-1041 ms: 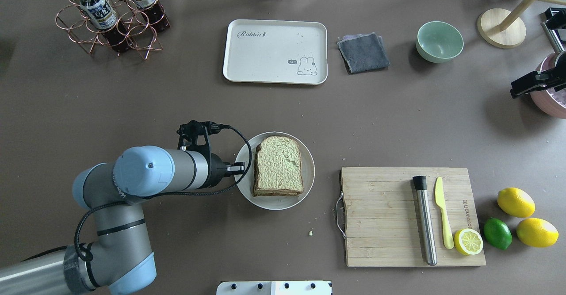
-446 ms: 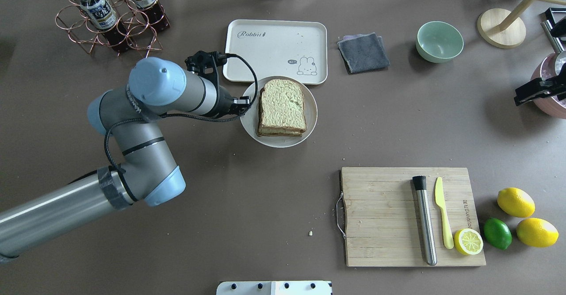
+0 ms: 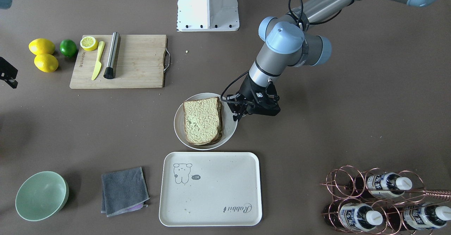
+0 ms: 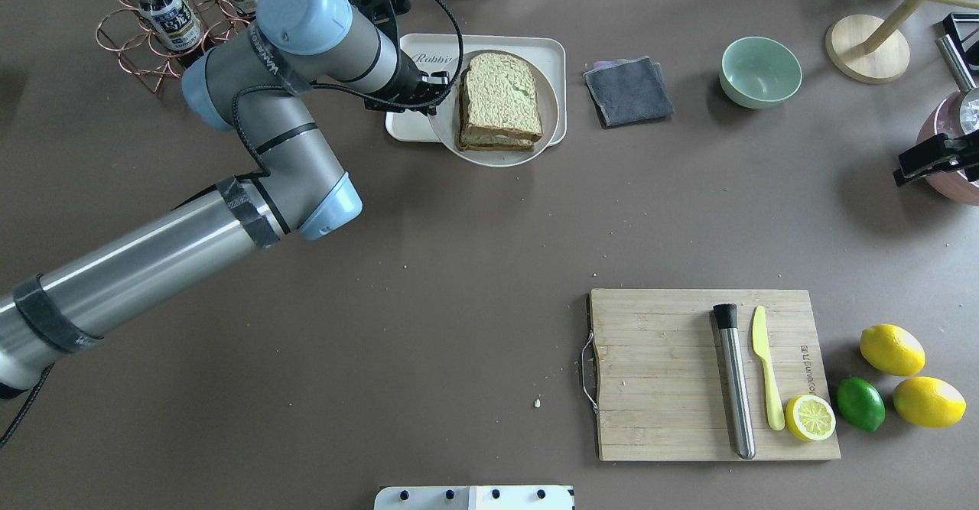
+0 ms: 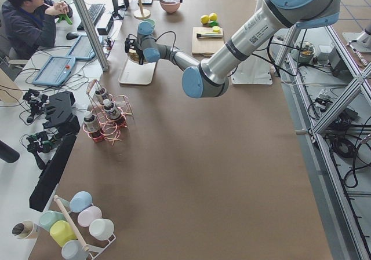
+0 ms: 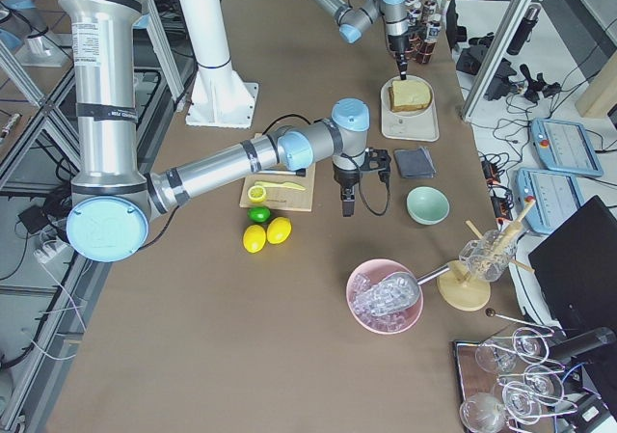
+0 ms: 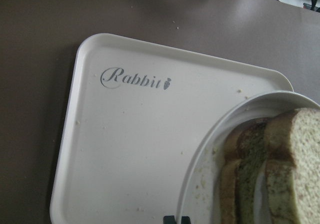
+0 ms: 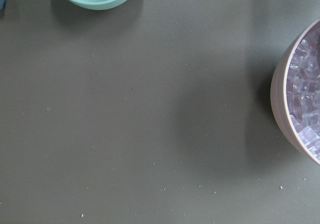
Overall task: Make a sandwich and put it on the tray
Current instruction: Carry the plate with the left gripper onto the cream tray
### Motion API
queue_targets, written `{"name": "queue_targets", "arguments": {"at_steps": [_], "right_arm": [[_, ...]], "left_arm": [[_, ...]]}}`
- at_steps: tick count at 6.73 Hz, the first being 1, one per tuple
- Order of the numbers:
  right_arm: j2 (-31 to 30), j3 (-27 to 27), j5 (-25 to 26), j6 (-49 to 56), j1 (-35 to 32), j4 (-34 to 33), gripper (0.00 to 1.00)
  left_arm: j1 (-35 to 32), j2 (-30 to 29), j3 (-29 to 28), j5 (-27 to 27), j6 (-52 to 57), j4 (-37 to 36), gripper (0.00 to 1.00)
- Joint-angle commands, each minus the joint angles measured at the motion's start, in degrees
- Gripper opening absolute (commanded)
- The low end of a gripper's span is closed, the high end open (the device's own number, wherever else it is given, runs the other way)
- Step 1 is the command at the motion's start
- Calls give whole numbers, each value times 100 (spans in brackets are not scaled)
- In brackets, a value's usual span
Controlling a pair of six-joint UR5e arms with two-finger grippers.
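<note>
The sandwich (image 4: pixel 501 101), two tan-green bread slices stacked, lies on a round white plate (image 4: pixel 489 160). My left gripper (image 4: pixel 443 82) is shut on the plate's left rim and holds it over the cream tray (image 4: pixel 554 51), overhanging the tray's near edge. The plate does not yet touch the tray. In the left wrist view the plate (image 7: pixel 200 164) and sandwich (image 7: pixel 280 174) sit over the tray (image 7: pixel 135 149) beside the "Rabbit" script. The egg is hidden between the slices. My right gripper (image 4: pixel 929 162) hangs at the far right near a pink bowl; it is open.
A copper bottle rack (image 4: pixel 176 28) stands close behind my left arm. A grey cloth (image 4: pixel 629 91) and a green bowl (image 4: pixel 760 72) lie right of the tray. A cutting board (image 4: pixel 665 376) with knife, steel rod and lemon half is near right. The pink bowl (image 8: pixel 300 104) holds ice.
My left arm has carried the plate with the sandwich away from me, from mid-table to over the tray. The right gripper has barely shifted.
</note>
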State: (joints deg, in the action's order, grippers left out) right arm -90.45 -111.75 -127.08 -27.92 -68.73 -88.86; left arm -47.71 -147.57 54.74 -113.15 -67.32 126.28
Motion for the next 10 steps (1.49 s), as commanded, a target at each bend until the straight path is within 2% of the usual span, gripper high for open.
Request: {"name": "queue_targets", "arguments": {"at_steps": [1, 2, 3, 4, 5, 6, 7, 8, 9, 10], "right_arm": [[1, 31, -10, 15, -18, 0, 100], [1, 92, -19, 15, -18, 9, 100], [1, 101, -19, 15, -18, 9, 100], [1, 110, -10, 15, -9, 9, 100], [1, 118, -19, 15, -9, 9, 100], [-8, 127, -19, 15, -9, 9, 100], [1, 171, -19, 15, -9, 9, 100], [1, 241, -19, 15, -9, 17, 100], [-8, 250, -2, 23, -9, 18, 100], [-51, 285, -1, 23, -9, 18, 100]], "left_arm": [[-90, -412, -727, 82, 210, 90, 0], [-11, -474, -727, 161, 211, 81, 0], [76, -474, -719, 284, 211, 90, 27], [121, -474, -675, 372, 228, 81, 90], [95, -465, -605, 373, 237, 81, 97], [34, -378, -404, 373, 228, 72, 97], [-28, -21, 224, 347, 211, 29, 97], [-37, 653, 1335, 225, 202, -389, 97], [-107, 1364, 2582, -281, 219, -985, 97], [-177, 2111, 3700, -495, 246, -1287, 97]]}}
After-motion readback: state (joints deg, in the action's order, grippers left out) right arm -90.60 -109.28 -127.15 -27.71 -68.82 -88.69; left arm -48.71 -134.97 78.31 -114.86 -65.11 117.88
